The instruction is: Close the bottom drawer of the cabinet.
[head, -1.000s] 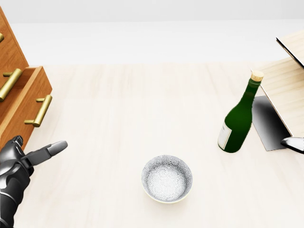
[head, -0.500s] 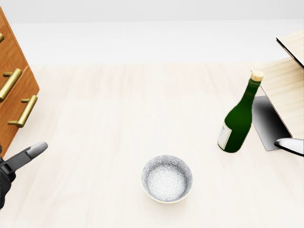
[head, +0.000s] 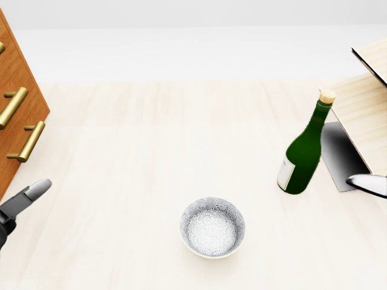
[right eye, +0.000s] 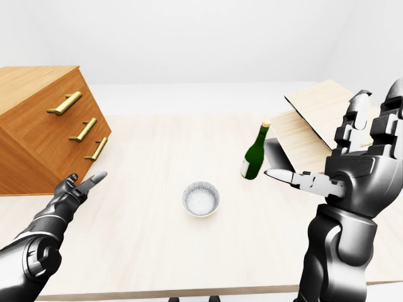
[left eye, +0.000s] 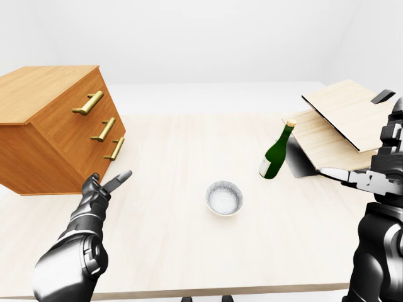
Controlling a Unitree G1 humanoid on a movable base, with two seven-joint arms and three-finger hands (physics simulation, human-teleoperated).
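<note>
Cabinet (left eye: 60,126) at the left edge of the bench (left eye: 176,251), its face turned toward the bench's middle, with three brass handles in a column. The bottom drawer (left eye: 112,153) sits flush with the two above it in both eye views, so it reads as already shut, or very nearly; no gap shows.

Left hand (left eye: 101,189), near the bench's near-left corner, just beside and below the drawer face, clear of it. Fingers spread, one pointing up toward the bottom handle (left eye: 114,148) and holding nothing. The handle's long axis runs along the drawer front; any last push would go straight into that face, toward the left edge. This hand is much the nearer.

Patterned bowl (head: 213,227) at mid-bench, well apart from the drawer, and not in the way.

Green corked bottle (head: 304,148) upright toward the right edge, beside stacked light wooden boards (left eye: 343,113).

Right hand (right eye: 352,170) raised at the right, fingers splayed, empty.
</note>
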